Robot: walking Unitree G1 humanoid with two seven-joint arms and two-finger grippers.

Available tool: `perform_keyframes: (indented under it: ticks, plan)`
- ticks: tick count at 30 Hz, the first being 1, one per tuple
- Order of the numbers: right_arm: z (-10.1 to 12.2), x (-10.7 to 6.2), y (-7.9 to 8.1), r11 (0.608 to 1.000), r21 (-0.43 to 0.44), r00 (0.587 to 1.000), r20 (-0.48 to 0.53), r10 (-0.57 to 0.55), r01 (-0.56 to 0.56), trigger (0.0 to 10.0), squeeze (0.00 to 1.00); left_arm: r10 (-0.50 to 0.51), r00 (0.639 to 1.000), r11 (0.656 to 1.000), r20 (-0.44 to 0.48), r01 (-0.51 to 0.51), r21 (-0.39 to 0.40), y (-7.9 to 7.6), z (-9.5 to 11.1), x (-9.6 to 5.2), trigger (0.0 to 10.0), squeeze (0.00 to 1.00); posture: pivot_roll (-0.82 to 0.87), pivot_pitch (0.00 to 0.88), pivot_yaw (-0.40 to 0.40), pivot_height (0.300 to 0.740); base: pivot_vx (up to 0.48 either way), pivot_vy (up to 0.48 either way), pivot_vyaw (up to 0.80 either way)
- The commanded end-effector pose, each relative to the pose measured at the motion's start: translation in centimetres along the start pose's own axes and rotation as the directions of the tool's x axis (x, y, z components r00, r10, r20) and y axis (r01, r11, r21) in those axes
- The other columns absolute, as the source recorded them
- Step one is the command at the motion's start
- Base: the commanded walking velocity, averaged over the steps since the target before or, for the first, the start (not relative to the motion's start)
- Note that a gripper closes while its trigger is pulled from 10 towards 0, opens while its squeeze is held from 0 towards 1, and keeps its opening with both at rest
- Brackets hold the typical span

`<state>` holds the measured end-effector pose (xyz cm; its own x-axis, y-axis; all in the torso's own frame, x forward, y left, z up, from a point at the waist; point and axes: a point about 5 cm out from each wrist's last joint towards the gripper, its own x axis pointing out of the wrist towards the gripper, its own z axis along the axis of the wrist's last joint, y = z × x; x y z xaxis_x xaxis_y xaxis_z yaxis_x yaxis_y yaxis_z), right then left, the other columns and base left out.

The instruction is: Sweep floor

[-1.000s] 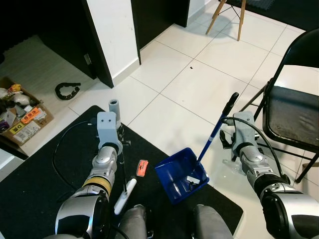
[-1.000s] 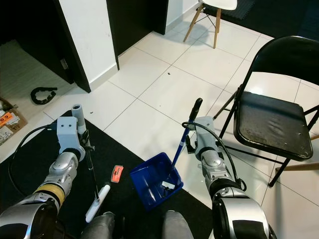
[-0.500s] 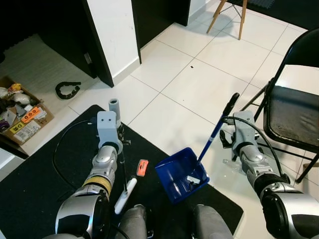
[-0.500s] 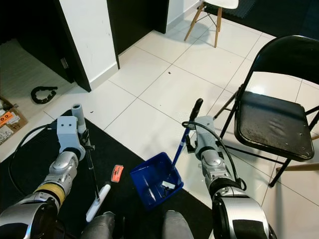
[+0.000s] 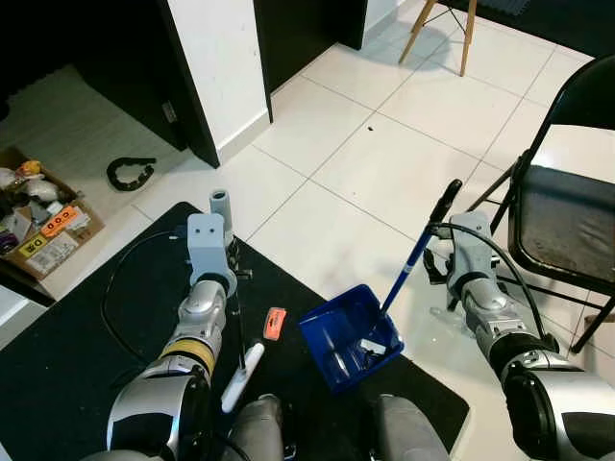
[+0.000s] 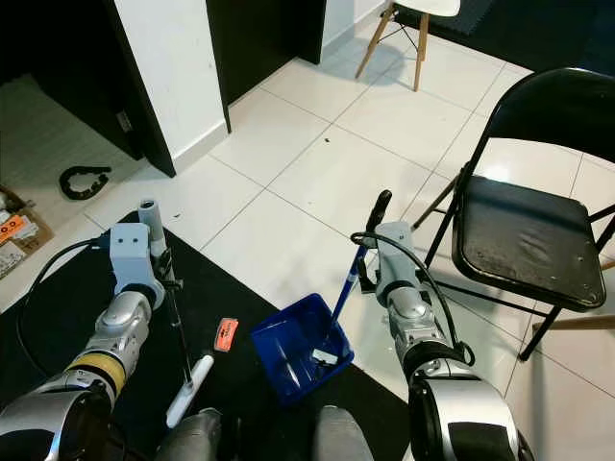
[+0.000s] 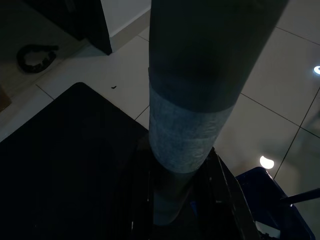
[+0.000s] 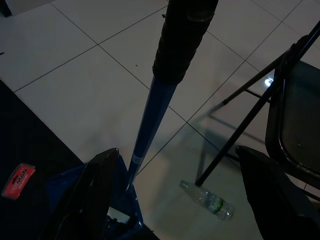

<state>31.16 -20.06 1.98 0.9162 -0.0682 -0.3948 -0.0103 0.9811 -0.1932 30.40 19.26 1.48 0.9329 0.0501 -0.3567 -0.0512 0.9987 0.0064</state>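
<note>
A blue dustpan (image 5: 344,342) stands at the black mat's edge with a white scrap (image 5: 370,348) inside. Its blue handle (image 5: 411,257) with a black grip leans up towards my right gripper (image 8: 177,152). That gripper is open, fingers (image 8: 100,190) wide apart, and the handle passes between them. My left gripper (image 7: 177,155) is shut on the broom's grey pole (image 7: 187,125). The broom's white head (image 5: 240,378) rests on the mat. An orange label (image 5: 275,323) lies on the mat left of the pan. A clear plastic bottle (image 8: 207,200) lies on the tiles right of the pan.
A black folding chair (image 5: 567,221) stands close on the right. A wooden-legged chair (image 5: 447,29) is far ahead. A white pillar (image 5: 216,67) and dark openings are at the back left. A cardboard box (image 5: 38,226) and a black ring (image 5: 130,173) lie left. Open tiles stretch ahead.
</note>
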Motion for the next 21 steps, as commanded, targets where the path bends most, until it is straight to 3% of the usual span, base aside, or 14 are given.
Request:
perform_keyframes:
  ticks: [1, 21]
  plan:
    - [-0.20, -0.02, -0.01, 1.000, 0.001, 1.000, -0.016, 0.000, 0.000, 10.0, 0.00, -0.015, 0.994, 1.000, -0.108, 0.012, -0.022, -0.62, -2.32, -0.66, 10.0, 0.00, -0.06, 0.079, -0.023, 0.740, 0.000, 0.000, 0.00]
    - [-0.27, -0.06, -0.04, 1.000, 0.001, 1.000, -0.014, -0.004, 0.004, 10.0, 0.00, -0.018, 0.994, 0.999, -0.108, 0.015, -0.029, -0.67, -2.40, -0.71, 10.0, 0.00, -0.06, 0.085, -0.023, 0.740, 0.000, 0.000, 0.00]
